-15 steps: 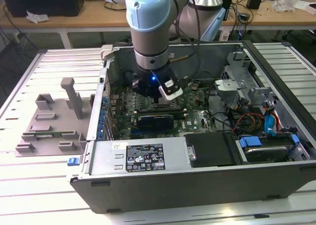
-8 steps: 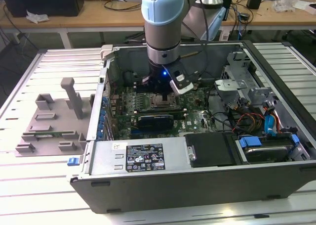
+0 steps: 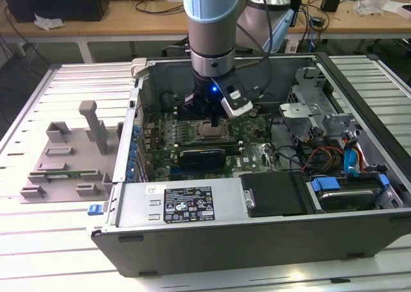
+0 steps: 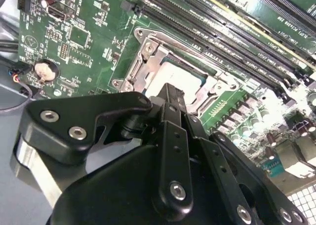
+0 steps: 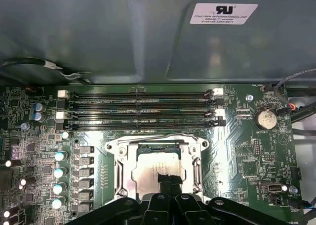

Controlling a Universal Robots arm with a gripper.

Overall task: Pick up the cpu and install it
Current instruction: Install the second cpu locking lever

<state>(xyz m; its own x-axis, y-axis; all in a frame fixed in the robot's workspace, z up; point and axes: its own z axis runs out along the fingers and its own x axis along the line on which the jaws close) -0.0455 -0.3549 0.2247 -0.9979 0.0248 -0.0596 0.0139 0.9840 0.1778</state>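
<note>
The cpu (image 5: pixel 150 168), a flat silvery square, lies inside the metal-framed socket (image 5: pixel 118 158) on the green motherboard within the open computer case (image 3: pixel 257 240). My gripper (image 5: pixel 168 181) reaches straight down over it, its dark fingers pressed together, and their tip rests on or just above the chip's top near one edge. The second wrist view has the cpu (image 4: pixel 190 76) just past the gripper (image 4: pixel 170 90), partly hidden by the fingers. In the exterior view the gripper (image 3: pixel 213 124) hangs from the arm directly over the socket (image 3: pixel 209 133).
Memory slots (image 5: pixel 138 111) run beside the socket, and a coin battery (image 5: pixel 265 118) sits nearby. The case holds a power supply (image 3: pixel 186 203), a dark drive (image 3: pixel 276 192) and loose cables (image 3: pixel 321 157). A grey plastic tray with upright blocks (image 3: pixel 64 157) stands outside at the exterior view's left.
</note>
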